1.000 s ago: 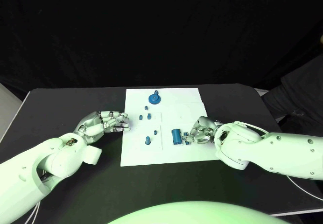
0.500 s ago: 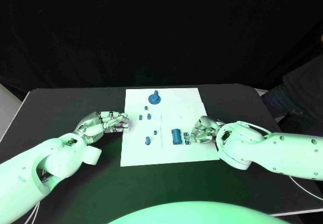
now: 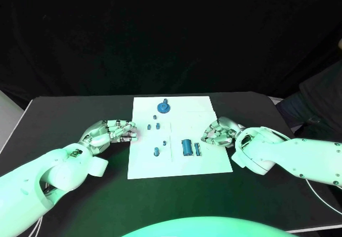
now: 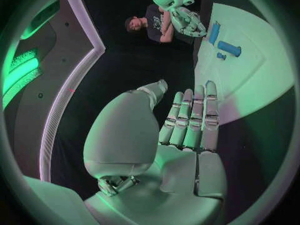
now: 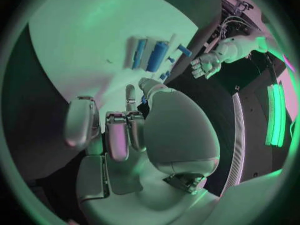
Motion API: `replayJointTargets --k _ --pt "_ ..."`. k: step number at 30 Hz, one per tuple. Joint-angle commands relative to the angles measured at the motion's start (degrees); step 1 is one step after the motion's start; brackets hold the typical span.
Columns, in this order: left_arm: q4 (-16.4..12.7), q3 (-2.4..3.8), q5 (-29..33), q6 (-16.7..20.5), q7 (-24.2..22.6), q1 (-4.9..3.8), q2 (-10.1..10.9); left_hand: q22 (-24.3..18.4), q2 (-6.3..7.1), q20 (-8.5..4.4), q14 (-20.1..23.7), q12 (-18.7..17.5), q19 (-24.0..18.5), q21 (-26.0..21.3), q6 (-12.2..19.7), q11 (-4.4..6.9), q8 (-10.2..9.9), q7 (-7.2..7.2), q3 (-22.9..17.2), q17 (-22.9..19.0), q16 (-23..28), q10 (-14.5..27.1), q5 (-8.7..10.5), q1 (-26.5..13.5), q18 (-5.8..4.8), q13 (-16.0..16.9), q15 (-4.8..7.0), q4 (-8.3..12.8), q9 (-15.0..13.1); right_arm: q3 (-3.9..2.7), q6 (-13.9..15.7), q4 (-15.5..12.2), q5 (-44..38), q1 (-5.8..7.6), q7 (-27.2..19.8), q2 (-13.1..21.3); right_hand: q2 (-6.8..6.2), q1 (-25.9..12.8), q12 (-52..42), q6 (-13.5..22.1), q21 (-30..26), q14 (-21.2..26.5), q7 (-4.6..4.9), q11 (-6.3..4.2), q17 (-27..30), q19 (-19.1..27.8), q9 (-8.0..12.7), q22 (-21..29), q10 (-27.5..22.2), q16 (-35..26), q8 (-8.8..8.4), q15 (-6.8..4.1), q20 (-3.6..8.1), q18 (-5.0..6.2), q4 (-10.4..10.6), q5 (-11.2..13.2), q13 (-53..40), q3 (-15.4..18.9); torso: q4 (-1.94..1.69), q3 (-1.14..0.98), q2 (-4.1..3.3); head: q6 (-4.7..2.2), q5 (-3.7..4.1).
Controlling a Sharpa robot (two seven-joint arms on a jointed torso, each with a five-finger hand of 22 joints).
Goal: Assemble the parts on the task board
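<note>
The left hand [image 3: 110, 131], silver and jointed, was held above the black table [image 3: 71, 113] beside the flat white task board [image 3: 187, 111], fingers loosely curled, nothing held. Small blue cylindrical parts [image 3: 187, 146] were laid on the board. The right hand [image 3: 219, 132] was positioned at the board's right edge; its grasp could not be determined.

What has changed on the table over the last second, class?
The right hand has drawn back from the long blue parts toward the task board edge, leaving them lying there. The left hand stayed put beside the board; the other parts have not moved.
</note>
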State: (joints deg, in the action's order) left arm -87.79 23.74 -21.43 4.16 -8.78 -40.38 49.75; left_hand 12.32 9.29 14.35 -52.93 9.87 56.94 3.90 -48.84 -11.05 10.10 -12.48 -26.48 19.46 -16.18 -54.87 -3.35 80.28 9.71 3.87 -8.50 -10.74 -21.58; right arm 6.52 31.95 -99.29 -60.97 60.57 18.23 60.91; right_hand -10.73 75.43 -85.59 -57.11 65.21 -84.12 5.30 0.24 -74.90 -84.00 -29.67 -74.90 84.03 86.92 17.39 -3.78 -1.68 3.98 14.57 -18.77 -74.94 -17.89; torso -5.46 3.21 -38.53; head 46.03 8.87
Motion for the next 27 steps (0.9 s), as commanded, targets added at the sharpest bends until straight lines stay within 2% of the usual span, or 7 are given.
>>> replayJointTargets --k 1,8,13,18,20,25,27 --pt "0.41 0.05 0.16 0.88 -3.6 0.04 -0.26 -0.22 -0.58 -0.07 0.21 0.6 0.52 -0.09 0.27 0.25 0.5 -1.29 -0.16 0.13 0.07 -0.01 0.18 0.51 0.75 0.12 0.13 -0.1 0.07 -0.18 5.45 2.53 17.98 0.47 -19.49 -0.64 -0.14 0.84 1.86 0.82 -3.26 -4.25 0.3 0.69 -9.02 -2.08 0.13 -5.41 2.43 -0.85 -0.45 0.54 -0.7 0.78 -0.56 0.35 -12.07 -1.09 -0.03 0.04 0.09 -0.57 -0.05" --pt "1.04 0.06 1.18 2.59 -6.11 0.04 -0.29 -0.64 -0.88 -0.36 -0.49 1.51 1.1 0.05 -0.92 0.94 1.64 -0.41 -0.53 0.38 -0.22 -1.17 0.17 1.24 0.8 0.18 0.59 0.17 0.09 -0.46 4.19 6.65 28.01 1.38 -27.78 -2.17 -0.76 1.91 14.24 3.37 -25.45 -0.66 1.44 1.64 1.72 1.65 0.23 4.5 -4.93 -9.92 -0.83 1.3 -1.41 3.91 -2.91 0.97 -5.28 -4.78 0.04 0.06 0.21 -1.19 -0.3" --pt "1.21 0.08 1.48 3.25 -7.01 0.03 -0.52 -0.74 -0.95 -0.44 -0.61 1.66 1.24 0.07 -1.21 1.13 1.9 -0.12 -0.66 0.41 -0.21 -1.47 0.18 1.38 0.81 0.16 0.7 0.23 0.1 -0.51 3.13 7.52 20.49 1.58 -26.37 -3.56 -2.29 2.53 11.68 1.05 -21.86 -2.48 0.57 0.94 -1.87 -0.54 -0.41 4.31 -3.22 -7.43 1.04 0.73 -1.01 3.21 -6.04 9.81 -5.96 -6.7 0.07 0.05 0.49 -1.16 -0.45" --pt "1.53 0.12 1.74 4.6 -8.03 0.02 -1.28 -0.96 -1.01 -0.46 -0.27 1.76 1.17 -0.04 -1.53 1.31 2.18 0.17 -0.8 0.29 0.23 -1.87 0.18 1.41 0.75 0.11 0.72 0.18 0.16 -0.53 4.5 8.25 18.98 1.54 -28.43 -5.51 -2.22 1.92 14.44 1.84 -24.53 -1.97 0.67 0.99 -0.24 -0.32 -0.48 5.67 -5.02 -8.94 1.27 0.73 -0.91 3.49 -5.95 10.79 -4.24 -6.82 0.17 0.18 0.69 -1.3 -0.65" --pt "1.71 0.15 1.89 5.57 -8.46 0.01 -1.5 -1.09 -1.03 -0.44 -0.07 1.74 1.09 -0.11 -1.65 1.39 2.29 0.32 -0.88 0.22 0.51 -2.05 0.17 1.41 0.73 0.07 0.71 0.14 0.2 -0.53 5.38 8.99 20.88 1.47 -30.41 -6.46 -1.74 1.48 28.45 4.16 -42.6 2.47 1.65 1.82 8.91 3.93 -0.65 14.31 -13.82 -18.19 1.39 1.62 -1.71 5.66 -5.73 9.67 4.71 -8.23 0.22 0.21 0.77 -1.5 -0.81" --pt "2.51 0.32 2.44 8.22 -9.32 -0.16 -1.65 -2.26 -0.93 -0.05 1.29 0.56 -0.16 -0.35 -0.95 1.55 1.82 0.96 -1.62 -0.51 2.98 -3.43 0.18 1.27 0.63 -0.12 0.4 -0.28 0.93 -0.79 6.77 12.26 28.85 1.38 -36.24 -9.44 -1.79 1.23 46.61 7.25 -52.93 12.6 2.94 3.27 26.72 8.18 -0.79 21.8 -25.2 -39.25 1.64 2.99 -3.02 6.34 -6.03 8.27 18.71 -10.86 0.28 0.11 1.06 -2.29 -1.6" --pt "3.03 0.45 2.66 9.26 -9.57 -0.4 -1.68 -2.98 -0.81 0.27 1.79 -0.3 -1.23 -0.39 -0.74 1.44 1.56 1.24 -1.95 -0.89 4.07 -3.95 0.17 1.21 0.6 -0.15 0.17 -0.43 1.25 -1.11 6.75 13.84 31.8 1.37 -38.08 -10.61 -1.78 1.2 49.25 8.16 -55.14 14.66 3.48 3.75 28.56 9.7 -0.36 23.99 -26.39 -43.13 1.4 3.38 -3.63 6.2 -6.19 8.12 21.69 -11.94 0.22 -0.03 1.07 -2.61 -1.77"
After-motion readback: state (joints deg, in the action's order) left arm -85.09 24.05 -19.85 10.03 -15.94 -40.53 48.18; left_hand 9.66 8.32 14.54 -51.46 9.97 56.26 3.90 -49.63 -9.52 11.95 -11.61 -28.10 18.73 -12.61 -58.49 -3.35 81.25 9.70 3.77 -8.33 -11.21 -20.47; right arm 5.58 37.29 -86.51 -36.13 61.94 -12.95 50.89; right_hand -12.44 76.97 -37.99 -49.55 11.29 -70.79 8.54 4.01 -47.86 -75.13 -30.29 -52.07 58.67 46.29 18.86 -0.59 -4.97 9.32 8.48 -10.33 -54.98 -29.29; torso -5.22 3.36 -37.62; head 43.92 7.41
